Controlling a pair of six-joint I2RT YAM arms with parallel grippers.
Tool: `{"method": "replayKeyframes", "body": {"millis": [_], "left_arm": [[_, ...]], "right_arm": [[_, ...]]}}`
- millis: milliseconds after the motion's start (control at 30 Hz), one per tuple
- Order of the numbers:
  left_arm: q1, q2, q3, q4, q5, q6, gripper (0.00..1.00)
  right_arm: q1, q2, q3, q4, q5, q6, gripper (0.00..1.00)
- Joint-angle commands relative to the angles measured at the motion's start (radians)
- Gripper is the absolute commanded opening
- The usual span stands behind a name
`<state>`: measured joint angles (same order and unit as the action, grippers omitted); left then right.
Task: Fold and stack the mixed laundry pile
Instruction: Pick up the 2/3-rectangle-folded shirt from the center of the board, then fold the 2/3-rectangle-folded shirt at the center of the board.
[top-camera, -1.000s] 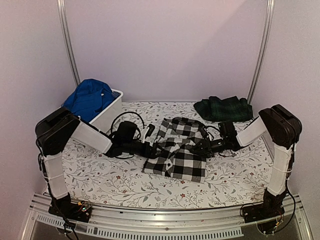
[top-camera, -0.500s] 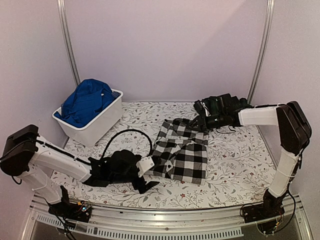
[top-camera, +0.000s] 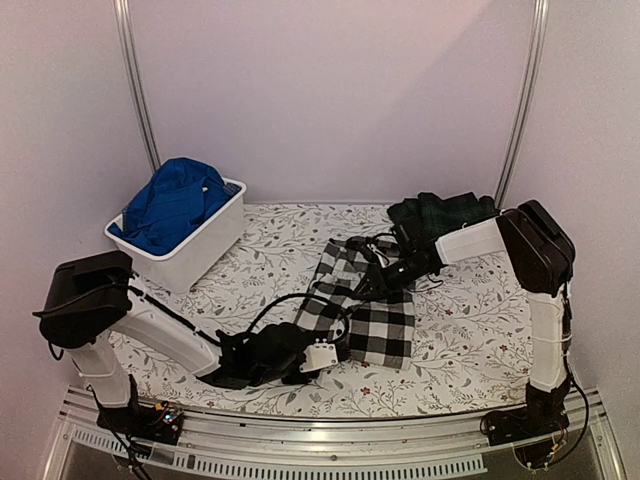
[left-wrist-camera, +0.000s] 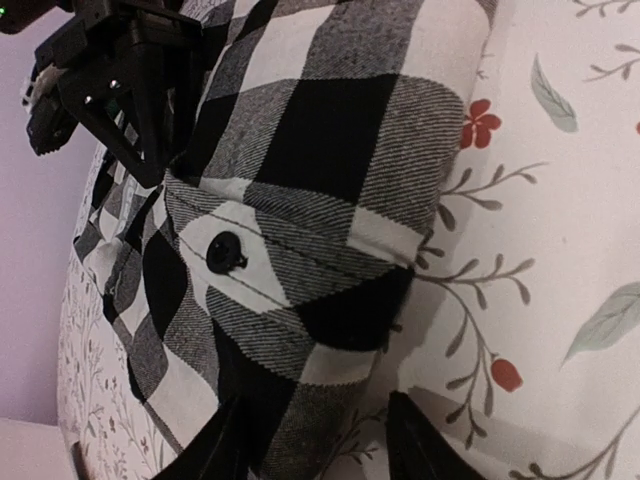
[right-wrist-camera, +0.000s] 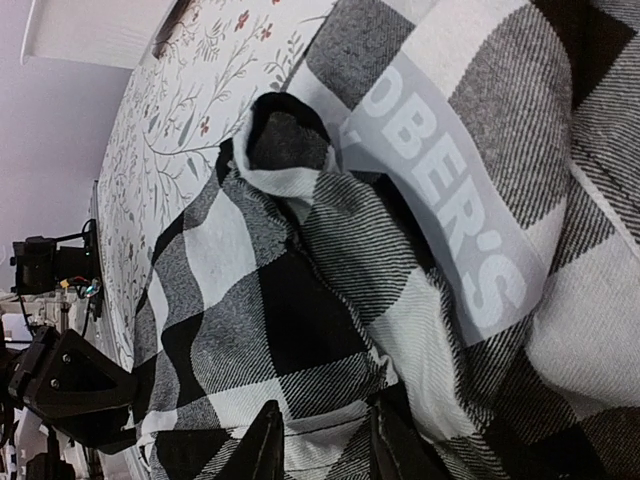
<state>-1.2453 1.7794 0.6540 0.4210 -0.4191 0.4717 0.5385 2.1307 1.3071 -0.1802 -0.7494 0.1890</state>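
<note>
Straddling the near corner of the checked shirt (left-wrist-camera: 330, 130), the left pincer (left-wrist-camera: 315, 450) has its tips spread apart, one over the cloth and one over the flowered table cover (left-wrist-camera: 560, 200); it looks lined up to take the hem for a fold, though nothing is pinched. Just ahead of it a black button (left-wrist-camera: 226, 251) sits on a stitched flap; beyond that, the right pincer (right-wrist-camera: 325, 450) is down on a fold in the middle of the shirt. Its tips stand close with checked cloth bunched between them, but whether they bite cannot be told; a grey printed label (right-wrist-camera: 450, 200) lies just past them. Holding both places would let the two arms draw the shirt flat. Beyond the right pincer lies the tartan garment (top-camera: 455, 210); well off to the left pincer's left, the blue garment (top-camera: 175, 195) is heaped in the white tub (top-camera: 215, 240), not yet folded.
</note>
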Motion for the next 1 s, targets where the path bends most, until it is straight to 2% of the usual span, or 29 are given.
{"method": "replayKeyframes", "body": {"millis": [0,100,167,200,400,467,667,967], "left_arm": [[-0.018,0.029,0.023,0.067,-0.077,0.116,0.38],[-0.019,0.013,0.043,0.05,-0.069,0.141,0.19],[-0.025,-0.022,0.068,-0.023,-0.031,0.131,0.05],[-0.03,-0.042,0.087,-0.08,-0.009,0.112,0.0],[-0.07,-0.197,0.198,-0.476,0.239,-0.062,0.0],[-0.069,-0.255,0.229,-0.561,0.293,-0.11,0.0],[-0.053,-0.349,0.303,-0.703,0.408,-0.208,0.0],[-0.007,-0.441,0.272,-0.754,0.586,-0.261,0.0]], "right_arm": [[0.005,0.071,0.027,-0.043,0.038,-0.055,0.27],[0.024,0.097,0.019,-0.038,0.028,-0.076,0.27],[0.043,0.1,0.014,-0.039,0.028,-0.096,0.26],[0.053,0.1,0.013,-0.045,0.027,-0.103,0.26],[0.089,0.05,-0.099,-0.004,-0.004,-0.121,0.26],[0.106,0.017,-0.153,0.012,-0.025,-0.122,0.26],[0.196,-0.111,-0.288,0.011,-0.129,-0.137,0.26],[0.202,-0.208,-0.274,-0.101,-0.218,-0.155,0.34]]}}
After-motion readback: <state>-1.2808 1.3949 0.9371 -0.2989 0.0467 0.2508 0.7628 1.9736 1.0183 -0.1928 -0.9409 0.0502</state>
